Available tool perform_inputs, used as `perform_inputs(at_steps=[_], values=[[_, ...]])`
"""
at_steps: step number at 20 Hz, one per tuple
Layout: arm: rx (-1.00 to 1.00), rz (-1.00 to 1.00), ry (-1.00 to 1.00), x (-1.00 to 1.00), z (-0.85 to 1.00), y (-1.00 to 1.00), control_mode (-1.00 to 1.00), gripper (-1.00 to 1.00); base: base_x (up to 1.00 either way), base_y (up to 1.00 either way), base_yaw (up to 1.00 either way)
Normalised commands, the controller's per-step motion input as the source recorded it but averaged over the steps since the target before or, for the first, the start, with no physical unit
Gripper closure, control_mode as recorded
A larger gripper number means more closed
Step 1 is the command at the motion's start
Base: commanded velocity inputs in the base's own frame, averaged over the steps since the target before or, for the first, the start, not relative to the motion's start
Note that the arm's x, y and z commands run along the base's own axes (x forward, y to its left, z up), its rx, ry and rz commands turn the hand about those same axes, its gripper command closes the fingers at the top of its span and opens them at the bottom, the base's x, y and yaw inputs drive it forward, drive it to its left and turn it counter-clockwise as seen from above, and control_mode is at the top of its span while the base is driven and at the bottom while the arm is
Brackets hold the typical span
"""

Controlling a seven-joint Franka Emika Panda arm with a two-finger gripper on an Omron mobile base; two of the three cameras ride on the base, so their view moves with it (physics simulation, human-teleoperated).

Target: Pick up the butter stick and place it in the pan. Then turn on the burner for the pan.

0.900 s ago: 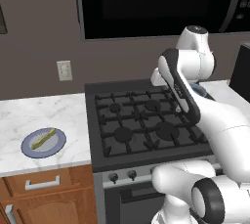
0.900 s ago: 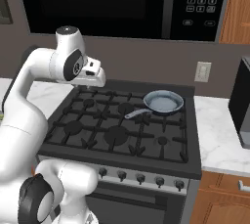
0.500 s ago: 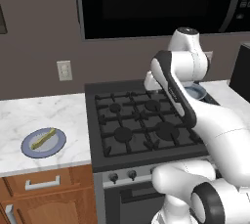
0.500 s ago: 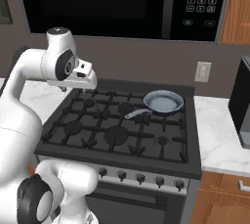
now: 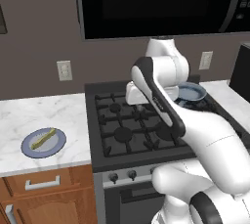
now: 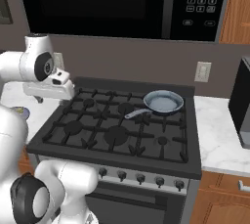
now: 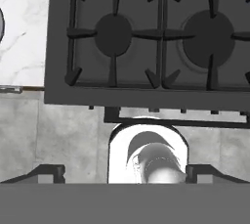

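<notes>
Microwave: a large black built-in microwave (image 6: 102,3) hangs above the stove, its keypad on the right side in the right base view.
Stove: a black gas range (image 5: 132,130) with cast-iron grates and a row of dark knobs along its front edge sits between two stretches of counter.
Counter: white marbled stone counter (image 5: 34,120) lies left of the stove over wooden cabinets; a second stretch (image 6: 217,135) lies to the right.
Arm: the white arm reaches over the left part of the stove, its hand turned down toward the grates.
Pan: a small round shallow frying pan, blue-grey inside (image 6: 164,102), rests on the rear right burner; its straight dark grey handle points toward the stove's middle and front.
Plate: a flat round pale grey plate with a blue rim (image 5: 57,145) lies on the left counter, near its front edge, well apart from the pan.
Pincer: the two-finger pincer (image 7: 125,173) is released, its dark finger tips far apart at the bottom of the hand view, nothing between them; it looks straight down on the front left burners and the stove's front edge.
Butter stick: a thin yellowish-olive bar (image 5: 43,139) lies flat on the plate; its long axis runs diagonally, from the near left up to the far right in the left base view.
</notes>
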Motion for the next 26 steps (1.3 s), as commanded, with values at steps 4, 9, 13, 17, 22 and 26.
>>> perform_inputs(at_steps=[4,9,13,17,22,26], values=[[0.00,-0.05,0.21,-0.01,-0.06,0.57,-1.00,-1.00,0.00,0.00,0.00],[0.00,-0.10,0.14,0.00,-0.12,0.62,-1.00,-1.00,0.00,0.00,0.00],[0.00,-0.14,0.02,0.00,-0.19,0.68,-1.00,-1.00,0.00,0.00,0.00],[0.00,-0.14,0.00,0.00,-0.18,0.63,-1.00,-1.00,0.00,0.00,0.00],[-0.01,-0.12,0.00,0.11,-0.14,0.55,-1.00,-1.00,0.00,0.00,0.00],[-0.07,-0.09,-0.02,0.16,-0.19,0.56,-1.00,-1.00,0.00,0.00,0.00]])
